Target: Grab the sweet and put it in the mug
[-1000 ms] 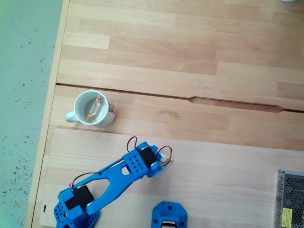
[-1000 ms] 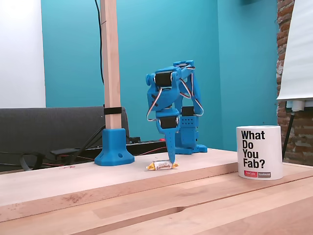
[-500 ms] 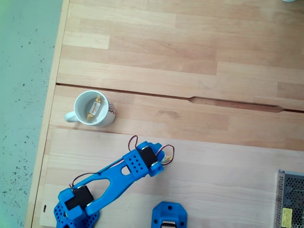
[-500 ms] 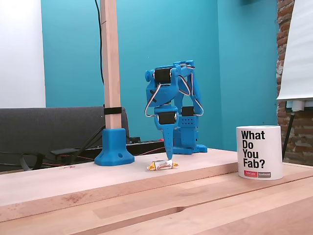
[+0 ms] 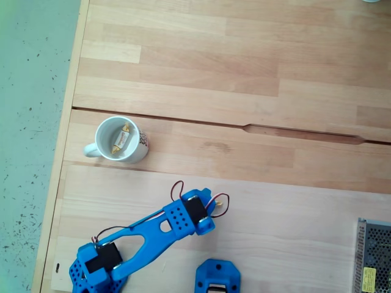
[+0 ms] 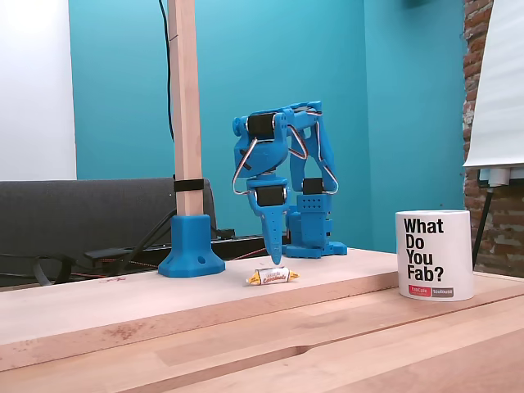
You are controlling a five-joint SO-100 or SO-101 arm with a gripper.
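The table (image 6: 147, 315) is being shown in both fixed views. The blue arm (image 6: 282, 176) is being held folded, its gripper (image 6: 265, 259) pointing down just above a sweet (image 6: 271, 277) lying on the raised board; whether the jaws are apart cannot be told. The mug (image 5: 120, 139) is standing upright near the table's left edge, well apart from the gripper, with another sweet (image 5: 122, 138) lying inside.

Sweet (image 6: 271, 277) lying right of mug (image 6: 435, 255)
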